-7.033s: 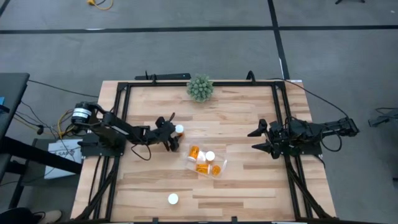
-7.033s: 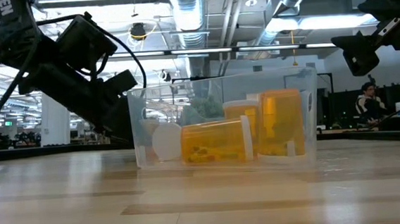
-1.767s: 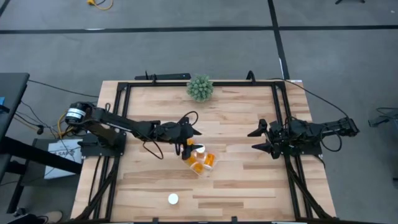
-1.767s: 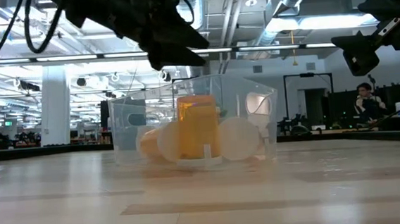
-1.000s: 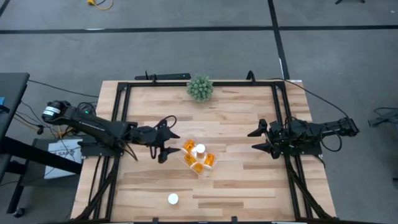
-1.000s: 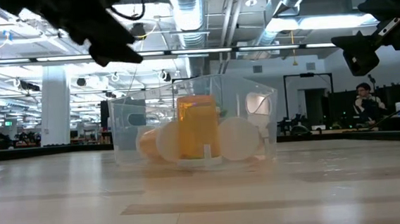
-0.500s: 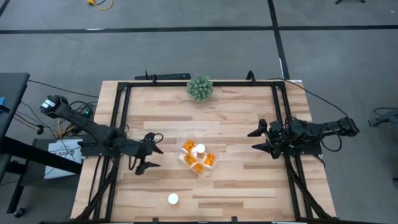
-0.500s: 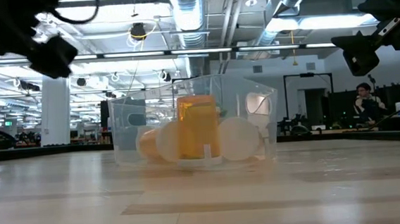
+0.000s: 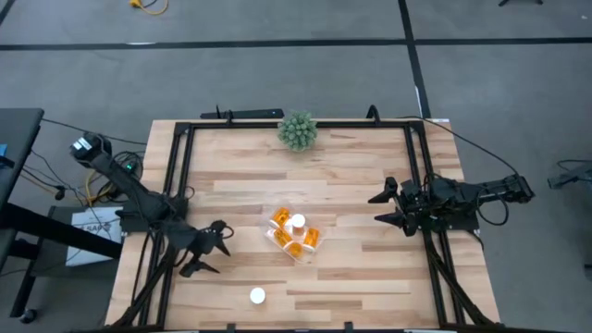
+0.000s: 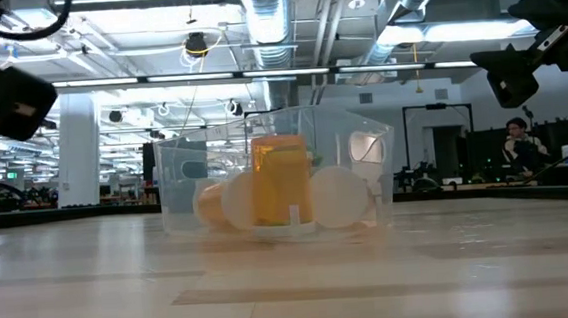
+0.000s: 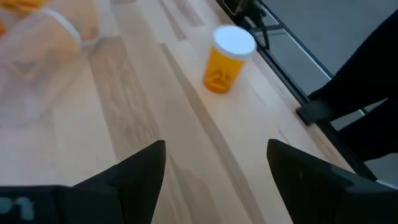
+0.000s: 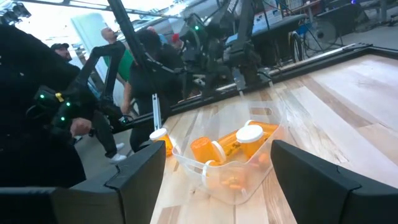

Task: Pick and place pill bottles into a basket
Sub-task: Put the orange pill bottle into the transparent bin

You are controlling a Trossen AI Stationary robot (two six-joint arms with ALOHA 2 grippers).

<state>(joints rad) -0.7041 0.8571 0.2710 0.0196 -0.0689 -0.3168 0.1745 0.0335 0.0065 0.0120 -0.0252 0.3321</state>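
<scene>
The clear basket [image 9: 296, 234] stands at the table's middle on its flat bottom and holds several orange pill bottles with white caps [image 12: 239, 140]; it also shows in the low view [image 10: 275, 175]. One more pill bottle [image 9: 257, 296] stands upright on the table near the front edge, and the left wrist view [image 11: 227, 59] shows it too. My left gripper [image 9: 213, 250] is open and empty, left of the basket and above the table, with the lone bottle ahead of its fingers. My right gripper [image 9: 381, 209] is open and empty at the table's right side.
A spiky green plant [image 9: 297, 130] stands at the table's far edge. A black metal frame [image 9: 180, 176] runs round the table. People stand beyond the table in the right wrist view [image 12: 134, 68]. Bare wood lies between the basket and the lone bottle.
My left gripper has drawn away from the basket toward the table's left and near edges, coming higher and closer to the lone bottle. Its fingers stay open. The basket has turned, and one more bottle has gone into it.
</scene>
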